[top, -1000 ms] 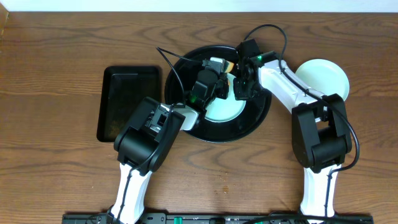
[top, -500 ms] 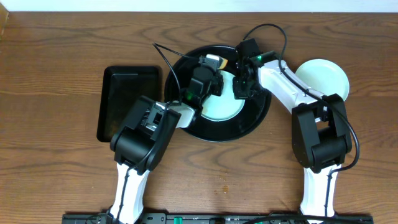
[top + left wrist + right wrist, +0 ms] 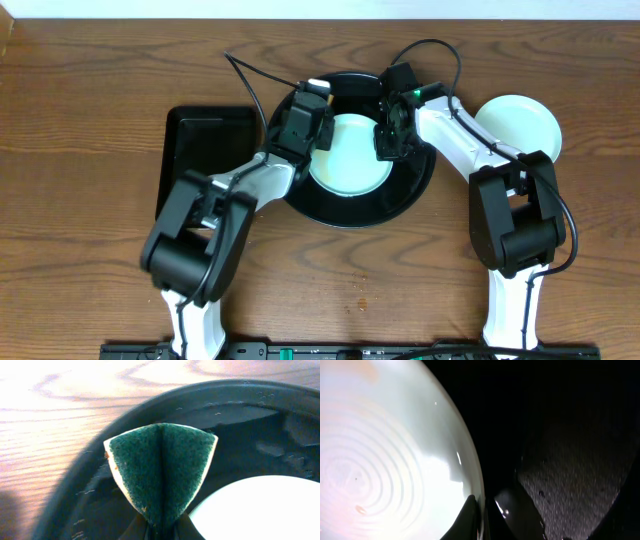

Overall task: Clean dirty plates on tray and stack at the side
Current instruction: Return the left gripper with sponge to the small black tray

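A pale mint plate lies in the round black tray. My right gripper is shut on that plate's right rim; in the right wrist view the rim runs between the two fingertips of the gripper. My left gripper hangs over the tray's far left edge, just off the plate, shut on a folded green sponge. The sponge's pale backing shows along its edges. A second pale plate rests on the table to the right of the tray.
A smaller rectangular black tray lies on the wooden table left of the round one, close to the left arm. Cables loop above both wrists near the table's back edge. Both arm bases stand at the front.
The left gripper has carried the sponge off the plate, up and to the left, to the tray's rim. The plate's face now shows mostly clear. The right gripper has kept still on the rim.
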You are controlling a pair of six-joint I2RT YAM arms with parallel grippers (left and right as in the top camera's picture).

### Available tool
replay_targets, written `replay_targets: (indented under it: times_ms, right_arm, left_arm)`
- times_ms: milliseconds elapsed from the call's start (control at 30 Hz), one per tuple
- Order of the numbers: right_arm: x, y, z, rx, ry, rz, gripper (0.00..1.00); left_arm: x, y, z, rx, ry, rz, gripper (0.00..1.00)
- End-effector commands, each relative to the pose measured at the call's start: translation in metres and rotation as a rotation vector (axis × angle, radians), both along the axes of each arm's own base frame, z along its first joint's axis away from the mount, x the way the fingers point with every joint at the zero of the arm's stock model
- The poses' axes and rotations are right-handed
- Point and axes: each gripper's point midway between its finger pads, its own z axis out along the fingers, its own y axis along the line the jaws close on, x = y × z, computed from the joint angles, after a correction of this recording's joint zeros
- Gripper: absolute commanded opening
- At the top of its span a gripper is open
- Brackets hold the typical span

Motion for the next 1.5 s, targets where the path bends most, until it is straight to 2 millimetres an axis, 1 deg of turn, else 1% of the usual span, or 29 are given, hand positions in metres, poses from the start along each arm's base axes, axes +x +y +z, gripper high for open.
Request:
replay_targets:
  times_ms: [0,100,167,233,267,333,367,400,467,533,600,733,800,900,1000,1033,1067,1100,1133,1167,1200,1267,1367,1400,1467]
  right_arm:
    - [-0.006,-0.005,-0.008,-0.041,0.019,0.023,0.01]
    - [-0.006,-0.005,-0.008,-0.041,0.019,0.024,0.02]
    - [-0.006,-0.005,-0.008,-0.041,0.019,0.024,0.05]
    - [-0.006,-0.005,-0.008,-0.040,0.018,0.024,0.20]
    - [-0.006,-0.005,-0.008,-0.040,0.018,0.024,0.27]
    - [-0.005,-0.005,-0.008,-0.039,0.016,0.024,0.45]
    - [-0.005,-0.005,-0.008,-0.039,0.016,0.024,0.51]
    - [-0.005,-0.005,-0.008,-0.039,0.016,0.024,0.53]
    - [-0.005,-0.005,-0.008,-0.039,0.016,0.024,0.52]
    - [-0.005,-0.004,-0.008,-0.039,0.015,0.023,0.47]
    - [-0.004,-0.004,-0.009,-0.037,0.011,0.020,0.43]
    - [-0.004,-0.002,-0.021,-0.014,-0.006,0.013,0.39]
    - [-0.005,0.002,-0.026,0.009,-0.011,0.018,0.38]
    - [-0.005,0.002,-0.026,0.010,-0.010,0.019,0.40]
    - [-0.006,0.002,-0.026,0.009,-0.006,0.019,0.41]
    - [-0.006,0.002,-0.026,0.009,-0.006,0.019,0.38]
    - [-0.006,0.002,-0.026,0.010,-0.007,0.019,0.32]
    - [-0.005,0.002,-0.025,0.011,-0.011,0.019,0.15]
    - [-0.003,0.003,-0.023,0.013,-0.016,0.019,0.05]
    - [0.000,0.004,-0.020,0.015,-0.026,0.029,0.01]
    - [0.003,0.005,-0.015,0.017,-0.035,0.037,0.01]
    - [0.010,0.008,0.001,0.022,-0.057,0.052,0.01]
    - [0.021,0.010,0.029,0.020,-0.098,0.083,0.01]
    - [0.025,0.008,0.039,-0.007,-0.115,0.090,0.01]
    - [0.031,-0.003,0.057,-0.101,-0.157,0.102,0.01]
  left_arm:
    - [0.005,0.022,0.045,0.056,-0.078,0.063,0.08]
    - [-0.008,0.029,0.076,0.036,-0.076,0.080,0.08]
    - [-0.020,0.040,0.090,0.001,-0.049,0.124,0.08]
    - [-0.035,0.059,0.099,-0.026,0.002,0.188,0.08]
    - [-0.041,0.068,0.101,-0.030,0.025,0.214,0.08]
    - [-0.057,0.094,0.100,-0.042,0.091,0.292,0.08]
    - [-0.064,0.105,0.097,-0.048,0.127,0.329,0.08]
    - [-0.071,0.115,0.092,-0.047,0.166,0.357,0.08]
    - [-0.083,0.128,0.080,-0.038,0.245,0.376,0.08]
    - [-0.093,0.140,0.064,-0.025,0.320,0.399,0.08]
    - [-0.099,0.150,0.051,0.001,0.366,0.413,0.08]
    - [-0.101,0.165,0.027,0.033,0.427,0.434,0.08]
    - [-0.102,0.169,0.016,0.040,0.454,0.447,0.08]
    - [-0.102,0.174,0.001,0.049,0.487,0.459,0.08]
    - [-0.102,0.176,-0.016,0.062,0.524,0.465,0.14]
    - [-0.103,0.177,-0.024,0.069,0.539,0.469,0.17]
    - [-0.103,0.178,-0.026,0.073,0.544,0.471,0.27]
    - [-0.103,0.179,-0.029,0.077,0.549,0.476,0.42]
    - [-0.103,0.180,-0.029,0.080,0.551,0.473,0.53]
    - [-0.103,0.181,-0.029,0.085,0.550,0.467,0.67]
    - [-0.101,0.182,-0.027,0.088,0.543,0.462,0.74]
    - [-0.098,0.186,-0.022,0.086,0.524,0.463,0.78]
    - [-0.096,0.197,-0.014,0.087,0.498,0.494,0.79]
    - [-0.096,0.199,-0.012,0.084,0.495,0.501,0.79]
    - [-0.096,0.202,-0.012,0.081,0.495,0.509,0.79]
